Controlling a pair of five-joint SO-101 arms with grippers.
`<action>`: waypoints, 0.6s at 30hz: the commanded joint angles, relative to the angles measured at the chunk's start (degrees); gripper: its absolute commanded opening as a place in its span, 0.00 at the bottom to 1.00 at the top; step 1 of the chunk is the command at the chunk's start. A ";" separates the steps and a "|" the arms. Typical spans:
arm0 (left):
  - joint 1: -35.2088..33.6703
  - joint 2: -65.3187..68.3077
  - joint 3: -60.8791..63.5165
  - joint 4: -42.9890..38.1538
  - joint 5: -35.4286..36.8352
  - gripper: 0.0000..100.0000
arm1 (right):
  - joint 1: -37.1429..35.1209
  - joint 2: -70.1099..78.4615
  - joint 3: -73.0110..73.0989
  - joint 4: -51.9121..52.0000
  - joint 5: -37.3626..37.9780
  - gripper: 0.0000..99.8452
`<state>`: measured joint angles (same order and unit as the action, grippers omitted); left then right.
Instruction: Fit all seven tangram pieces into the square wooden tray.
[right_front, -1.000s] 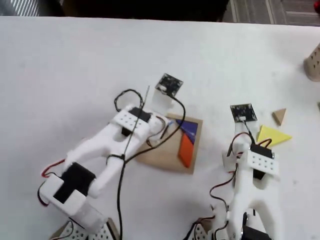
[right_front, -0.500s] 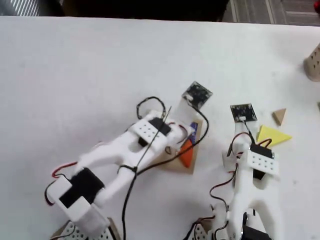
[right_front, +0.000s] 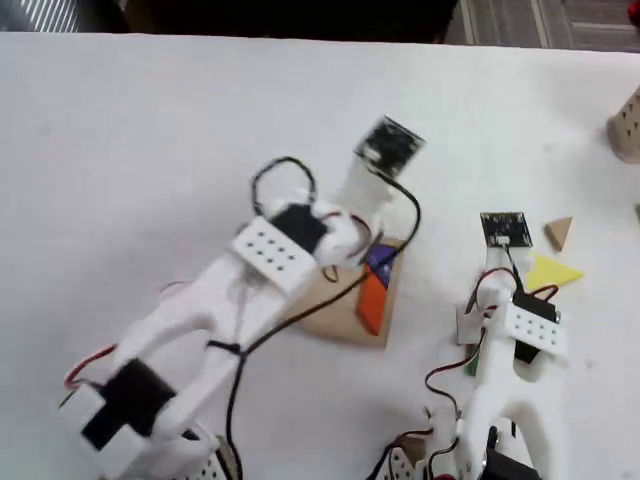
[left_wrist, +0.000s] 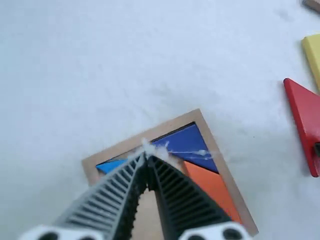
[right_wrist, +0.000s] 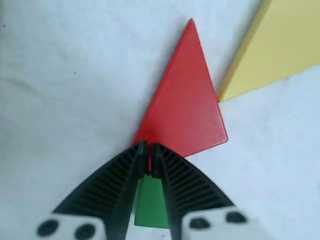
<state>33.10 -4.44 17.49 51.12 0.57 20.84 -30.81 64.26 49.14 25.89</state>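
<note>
The square wooden tray holds a dark blue piece, a light blue piece and an orange piece. My left gripper is shut and hangs over the tray's blue corner, holding nothing. In the high view the left arm covers much of the tray. My right gripper is shut, its tips at the edge of a red triangle lying flat. A yellow triangle lies beside the red one. A green piece shows under the right fingers.
A small wooden triangle lies on the white table beyond the yellow triangle. A tan perforated object stands at the right edge. From the left wrist, the red triangle lies apart from the tray.
The left arm swung right across the tray, then lifted. The right arm shifted slightly right, now hiding more of the yellow triangle.
</note>
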 joint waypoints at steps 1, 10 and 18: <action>-3.47 -11.74 -3.08 8.53 0.09 0.03 | 0.75 0.04 -2.55 -0.40 -0.79 0.02; -18.42 -18.24 15.12 7.30 0.09 0.03 | -3.91 -0.04 -11.87 11.30 -0.44 0.08; -21.32 -18.42 32.26 -9.67 0.09 0.14 | -16.40 0.48 -28.84 29.76 -0.79 0.21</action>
<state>12.79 -20.35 48.26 46.46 0.57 9.58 -30.64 41.67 74.20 25.45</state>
